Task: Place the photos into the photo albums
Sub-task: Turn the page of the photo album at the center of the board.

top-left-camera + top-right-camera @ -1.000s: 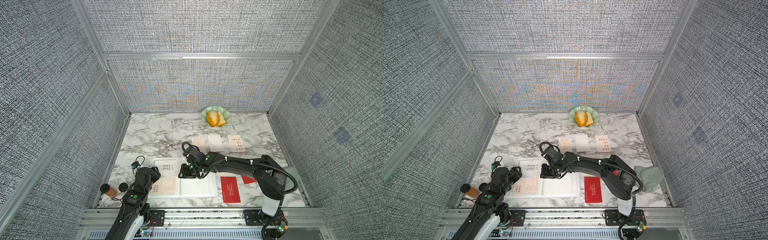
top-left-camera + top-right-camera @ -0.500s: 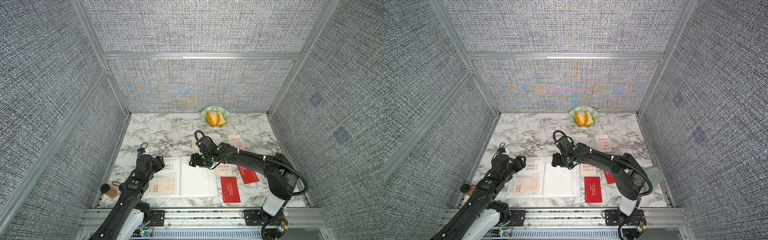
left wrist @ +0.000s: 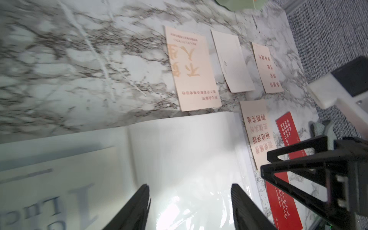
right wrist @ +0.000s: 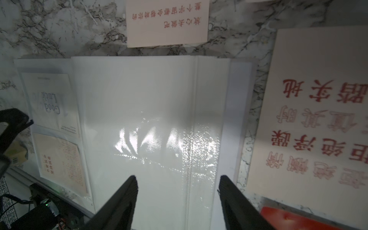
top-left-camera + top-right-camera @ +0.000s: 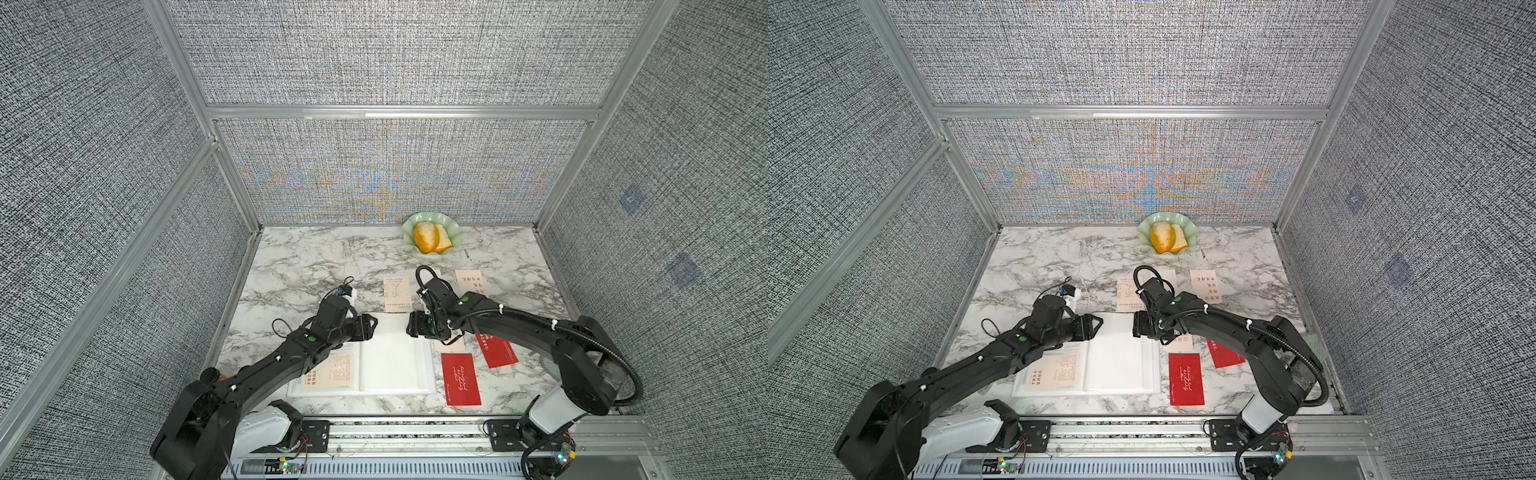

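**Both arms meet over far edge of open album, nothing held**

Since a second ago the left arm has swung up from the near-left corner. The right gripper [image 5: 409,328] has come off the left page to the album's far edge. The left gripper [image 5: 374,327] now faces it, tips near but apart. The loose cards look unmoved.

Both grippers are empty with their fingers spread. In the wrist views only glossy page shows between the left fingers [image 3: 139,209] and between the right fingers [image 4: 123,199].

The photo album [image 5: 390,365] lies open and flat at the near middle of the marble table [image 5: 311,266]. Two photos are already sleeved on its left page: a Good Luck card [image 4: 49,101] and a cream card [image 4: 59,159]. The right page is bare.

Six photos are still loose:
- a big-character cream card [image 5: 397,293] just beyond the album
- a plain white card [image 3: 232,61] next to it
- a far cream card [image 5: 469,282]
- a cream card [image 4: 310,129] just beside the album's right edge, under the right arm
- two red cards [image 5: 461,384] [image 5: 500,351] further right

Likely reason for the pose: both grippers are set to work the right page's sleeve open, or to hold it flat, before the next card is fetched. The sleeve film is slippery and the tips are close together, so they could bump.
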You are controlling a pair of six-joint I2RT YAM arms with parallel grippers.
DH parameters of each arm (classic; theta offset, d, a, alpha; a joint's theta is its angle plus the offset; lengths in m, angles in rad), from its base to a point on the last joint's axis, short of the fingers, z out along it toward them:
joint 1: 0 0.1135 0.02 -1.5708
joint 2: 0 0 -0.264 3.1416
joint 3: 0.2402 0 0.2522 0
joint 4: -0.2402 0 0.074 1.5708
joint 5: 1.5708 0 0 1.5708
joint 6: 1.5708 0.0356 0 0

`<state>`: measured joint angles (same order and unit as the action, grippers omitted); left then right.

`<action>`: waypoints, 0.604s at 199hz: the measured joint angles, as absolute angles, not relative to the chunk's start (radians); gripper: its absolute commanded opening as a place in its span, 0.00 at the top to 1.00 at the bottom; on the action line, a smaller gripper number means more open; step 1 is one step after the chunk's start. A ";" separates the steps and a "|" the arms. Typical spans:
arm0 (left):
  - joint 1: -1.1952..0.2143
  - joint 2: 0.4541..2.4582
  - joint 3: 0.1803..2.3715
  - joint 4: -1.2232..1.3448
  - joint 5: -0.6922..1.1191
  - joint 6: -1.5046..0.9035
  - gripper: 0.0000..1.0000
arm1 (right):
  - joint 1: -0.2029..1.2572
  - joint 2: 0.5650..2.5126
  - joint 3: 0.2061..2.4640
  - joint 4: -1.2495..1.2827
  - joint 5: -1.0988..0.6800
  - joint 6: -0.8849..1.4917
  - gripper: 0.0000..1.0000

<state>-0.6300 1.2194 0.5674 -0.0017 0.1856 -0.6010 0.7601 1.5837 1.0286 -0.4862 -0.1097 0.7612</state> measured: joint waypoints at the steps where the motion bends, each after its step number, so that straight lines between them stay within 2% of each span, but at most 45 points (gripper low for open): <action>1: -0.634 1.226 0.572 -0.001 0.186 -0.601 0.34 | 0.759 1.580 1.025 -0.485 -0.109 0.761 0.32; 72: -0.787 1.523 0.731 0.004 0.235 -0.611 0.34 | 0.738 1.441 0.896 -0.447 -0.088 0.762 0.33; 120: -0.815 1.570 0.766 -0.033 0.209 -0.629 0.34 | 0.760 1.455 0.880 -0.414 -0.113 0.767 0.33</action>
